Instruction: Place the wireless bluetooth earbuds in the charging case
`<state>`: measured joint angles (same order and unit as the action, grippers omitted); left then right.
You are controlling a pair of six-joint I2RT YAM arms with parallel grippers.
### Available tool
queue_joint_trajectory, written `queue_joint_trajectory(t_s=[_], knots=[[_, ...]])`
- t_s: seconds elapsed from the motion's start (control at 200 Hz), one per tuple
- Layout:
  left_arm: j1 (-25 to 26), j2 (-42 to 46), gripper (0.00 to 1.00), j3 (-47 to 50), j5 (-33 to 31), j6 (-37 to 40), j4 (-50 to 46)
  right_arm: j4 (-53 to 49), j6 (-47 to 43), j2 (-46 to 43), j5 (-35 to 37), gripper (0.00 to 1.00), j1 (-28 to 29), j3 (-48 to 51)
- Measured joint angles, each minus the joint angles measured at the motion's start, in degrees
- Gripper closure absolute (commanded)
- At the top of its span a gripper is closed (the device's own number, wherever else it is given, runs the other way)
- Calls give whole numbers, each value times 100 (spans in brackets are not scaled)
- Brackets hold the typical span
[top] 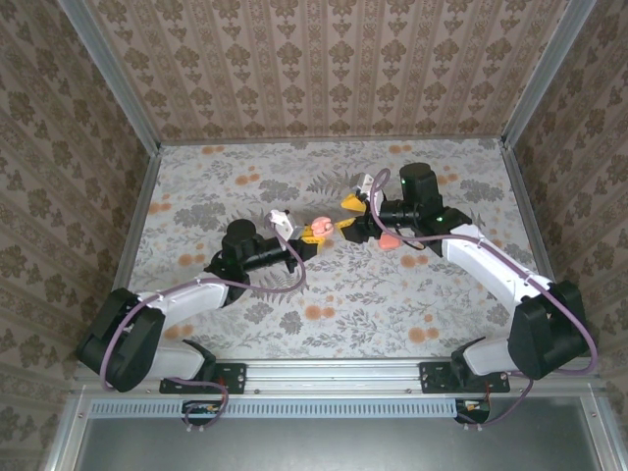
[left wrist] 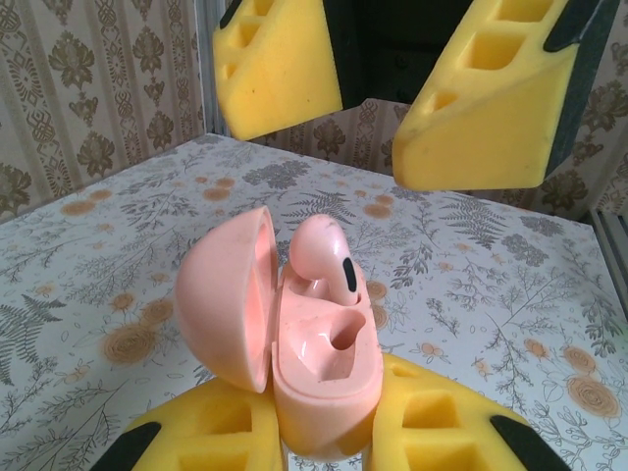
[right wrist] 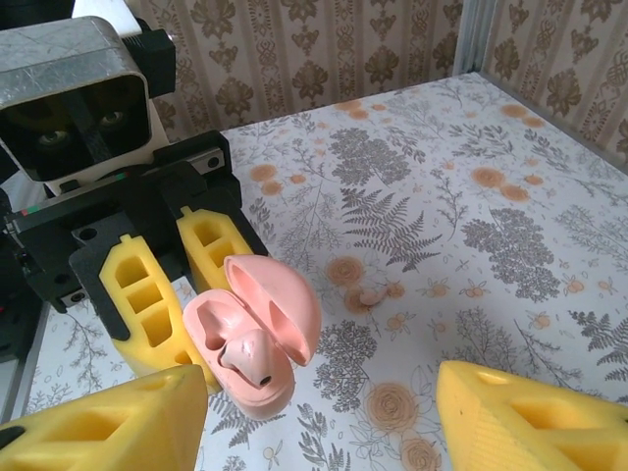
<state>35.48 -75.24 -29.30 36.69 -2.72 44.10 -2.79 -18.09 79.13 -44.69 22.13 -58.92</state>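
- Your left claw [left wrist: 324, 432] pinches the open case [left wrist: 319, 388]; one earbud [left wrist: 319, 255] sits in it.
- Other socket [left wrist: 339, 339] is empty; the second earbud [right wrist: 371, 294] lies on the counter [right wrist: 549, 255] near the case.
- Your right claw [right wrist: 319, 422] is spread and empty, facing the case.
- Roughly half done.

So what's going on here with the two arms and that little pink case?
The left gripper is clamped on the pink charging case, whose lid is swung open. One earbud sits in its socket, while the other socket is empty. The right gripper is open and holds nothing, poised close to the case. A small pink nub, probably the second earbud, lies on the table beyond the case.
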Motion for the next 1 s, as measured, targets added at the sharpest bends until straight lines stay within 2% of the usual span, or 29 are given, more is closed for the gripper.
queue_joint_trajectory(t_s=[1.0], knots=[[0,129,89,7,0,70,-68,-33,7,542,-133,38,0,-321]])
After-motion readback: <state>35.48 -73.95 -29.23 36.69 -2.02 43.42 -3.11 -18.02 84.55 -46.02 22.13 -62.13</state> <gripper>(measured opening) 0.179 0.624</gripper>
